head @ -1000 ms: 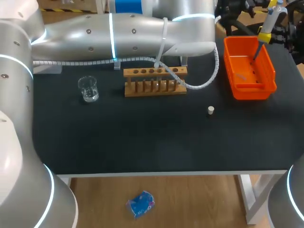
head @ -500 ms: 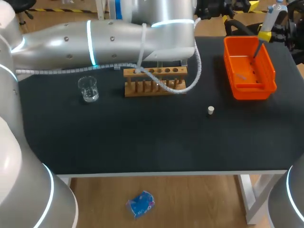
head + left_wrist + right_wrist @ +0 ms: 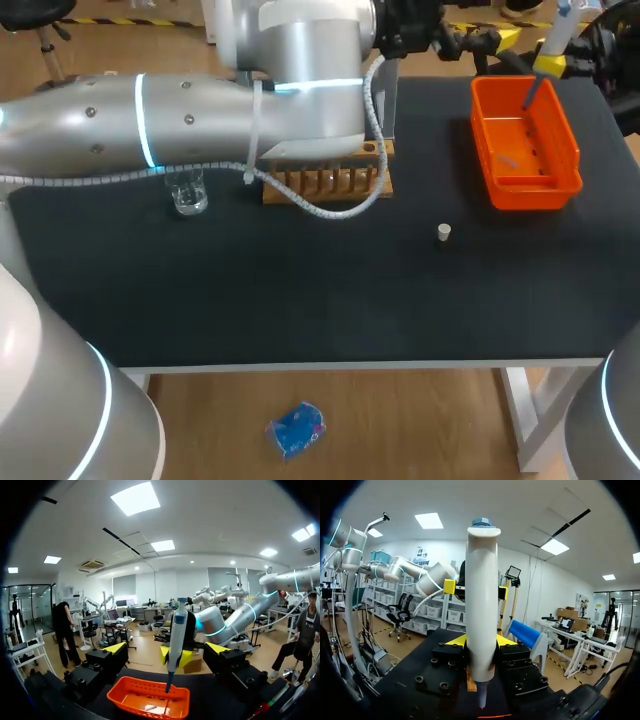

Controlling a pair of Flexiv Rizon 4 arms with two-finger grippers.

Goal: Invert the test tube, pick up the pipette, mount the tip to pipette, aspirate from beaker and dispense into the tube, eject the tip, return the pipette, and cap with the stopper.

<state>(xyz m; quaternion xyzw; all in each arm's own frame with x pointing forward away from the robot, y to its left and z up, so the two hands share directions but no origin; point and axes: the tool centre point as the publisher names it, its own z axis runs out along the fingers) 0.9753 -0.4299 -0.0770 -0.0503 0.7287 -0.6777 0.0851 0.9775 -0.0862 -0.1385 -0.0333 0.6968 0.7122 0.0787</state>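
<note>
- The right gripper [image 3: 479, 640] is clamping the white pipette with a blue cap from both sides. It is holding it upright over the orange plastic bin [image 3: 560, 130] at the desk's far right corner. If the smooth barrel is slipping in that grip, the pipette could be dropping into the bin rather than going back to its place.
- The left gripper [image 3: 166, 648] is hovering with its fingers spread wide and nothing between them, facing the pipette from across the bin. With the two grippers this near each other, a sideways move by either could be knocking the pipette askew.
- The silver left arm [image 3: 200, 110] and its white cable loop [image 3: 320, 210] are hanging over the wooden tube rack [image 3: 330, 182] near the desk's far edge. They are hiding the test tube from view. A low sweep could be snagging the rack and tipping it.
- The clear glass beaker [image 3: 187, 190] is standing just beside that arm, toward the desk's left edge, so a brush from the arm could be toppling it.
- The small white stopper [image 3: 444, 232] is lying loose to the right of the desk's middle, well apart from the rack. An off-centre pinch could be sending it rolling toward an edge.
- A small pale piece [image 3: 510, 160] is lying in the bin, and I cannot tell whether it is the tip.
</note>
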